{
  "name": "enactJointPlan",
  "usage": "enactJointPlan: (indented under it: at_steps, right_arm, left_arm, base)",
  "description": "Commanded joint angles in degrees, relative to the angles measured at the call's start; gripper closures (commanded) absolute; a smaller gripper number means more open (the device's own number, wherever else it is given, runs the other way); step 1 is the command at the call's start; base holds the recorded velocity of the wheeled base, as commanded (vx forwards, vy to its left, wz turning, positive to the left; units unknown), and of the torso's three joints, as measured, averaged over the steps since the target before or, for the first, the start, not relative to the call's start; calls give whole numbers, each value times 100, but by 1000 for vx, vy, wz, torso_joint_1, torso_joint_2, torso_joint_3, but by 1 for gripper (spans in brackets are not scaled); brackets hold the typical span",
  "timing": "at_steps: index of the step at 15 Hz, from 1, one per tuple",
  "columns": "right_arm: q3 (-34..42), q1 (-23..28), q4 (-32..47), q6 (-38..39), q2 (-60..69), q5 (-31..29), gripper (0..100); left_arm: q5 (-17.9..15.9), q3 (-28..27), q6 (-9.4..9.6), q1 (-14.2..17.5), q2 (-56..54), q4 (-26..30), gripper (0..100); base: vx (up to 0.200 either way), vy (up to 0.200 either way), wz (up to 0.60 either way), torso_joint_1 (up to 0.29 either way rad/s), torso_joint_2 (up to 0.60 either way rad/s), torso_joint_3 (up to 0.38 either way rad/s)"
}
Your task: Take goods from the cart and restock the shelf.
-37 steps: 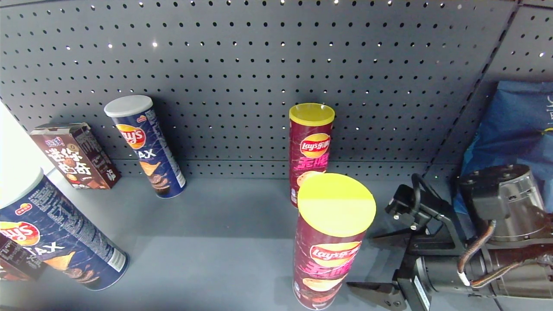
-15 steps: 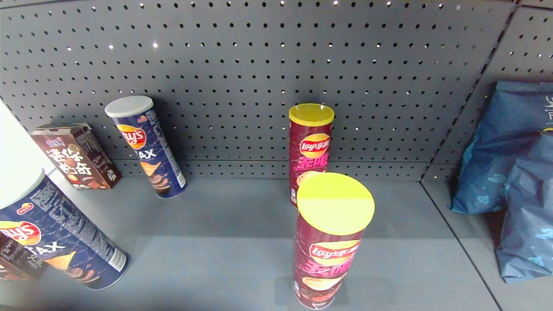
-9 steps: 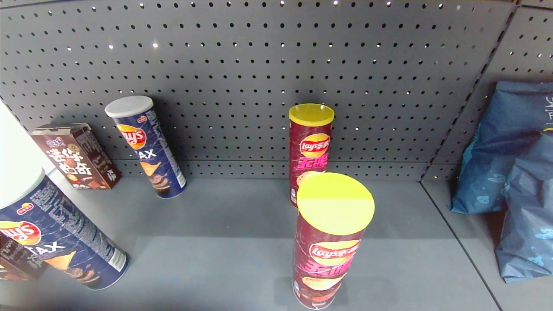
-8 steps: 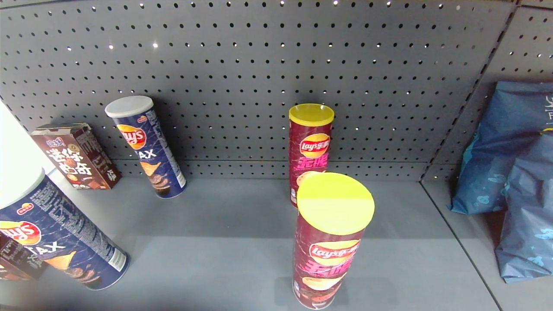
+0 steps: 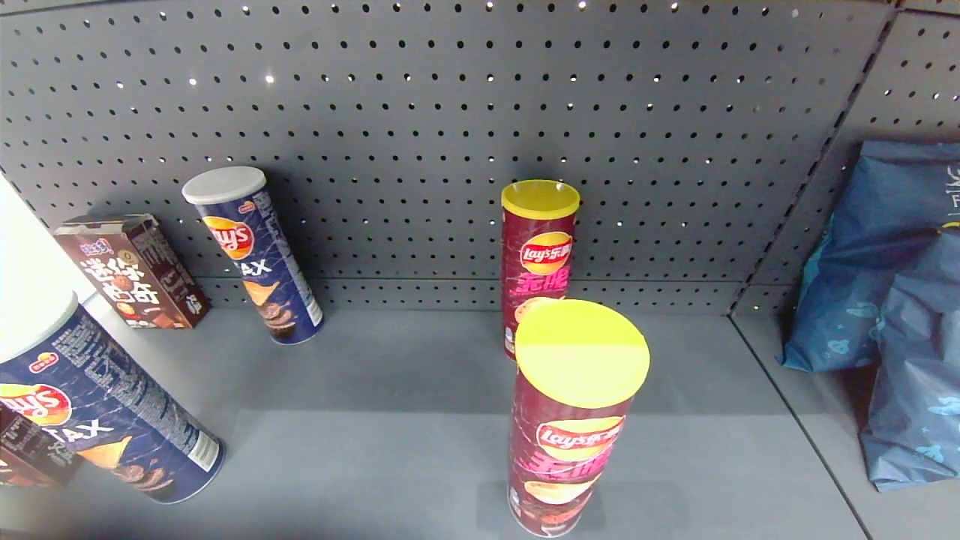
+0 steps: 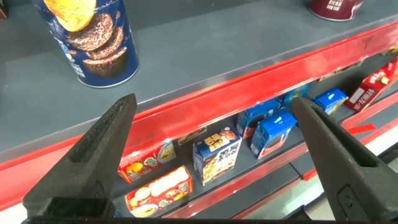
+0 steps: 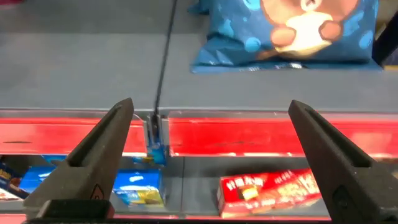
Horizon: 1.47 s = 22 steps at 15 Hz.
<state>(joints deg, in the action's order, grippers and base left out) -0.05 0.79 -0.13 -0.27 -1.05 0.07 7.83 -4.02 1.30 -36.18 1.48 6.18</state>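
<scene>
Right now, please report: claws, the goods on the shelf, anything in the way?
Left claw open, empty. Right claw open, empty. Front red can and back red can upright on shelf. Blue bags at right, apart from them.

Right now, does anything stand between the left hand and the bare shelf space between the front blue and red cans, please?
Nothing visible does. The open, empty left hand faces the red front edge; beyond it the shelf lies bare between the front blue can and the front red can.
</scene>
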Motion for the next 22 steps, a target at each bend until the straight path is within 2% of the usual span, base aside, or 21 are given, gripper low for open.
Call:
enactJointPlan:
  at_steps: [1, 5, 8, 10, 16, 17, 18, 20, 21, 22]
  right_arm:
    - [5, -79, -4, 0, 105, 1, 0]
    - [5, -79, -4, 9, 105, 1, 0]
    - [5, -79, -4, 106, 105, -350, 0]
    - [5, -79, 5, 44, 105, -333, 0]
    - [5, -79, 5, 36, 105, -333, 0]
    - [5, -79, 5, 44, 105, -333, 0]
    - [5, -79, 5, 36, 105, -333, 0]
    - [5, -79, 5, 36, 105, -333, 0]
    - [5, -79, 5, 36, 105, -333, 0]
    - [5, -79, 5, 44, 105, -333, 0]
  left_arm:
    - [0, -2, 1, 6, -51, -3, 0]
    - [-9, 7, 10, -29, -51, -3, 0]
    - [8, 7, 37, 234, -148, -3, 0]
    - [8, 7, 37, 401, -148, -3, 0]
    - [8, -2, 28, 560, -148, 6, 0]
    - [35, -2, -7, 586, -148, 6, 0]
    - [114, -11, -157, 753, -148, 32, 0]
    - [149, -11, 54, 955, 2, 32, 0]
    - [149, -11, 72, 981, 55, 32, 0]
    - [131, -2, 63, 1140, 81, 6, 0]
  base:
    - [0, 0, 0, 0, 0, 0]
    - [0, 0, 0, 0, 0, 0]
    - [0, 0, 0, 0, 0, 0]
    - [0, 0, 0, 0, 0, 0]
    - [0, 0, 0, 0, 0, 0]
    - [0, 0, 0, 0, 0, 0]
    - [0, 0, 0, 0, 0, 0]
    - [0, 0, 0, 0, 0, 0]
    - [0, 0, 0, 0, 0, 0]
    - [0, 0, 0, 0, 0, 0]
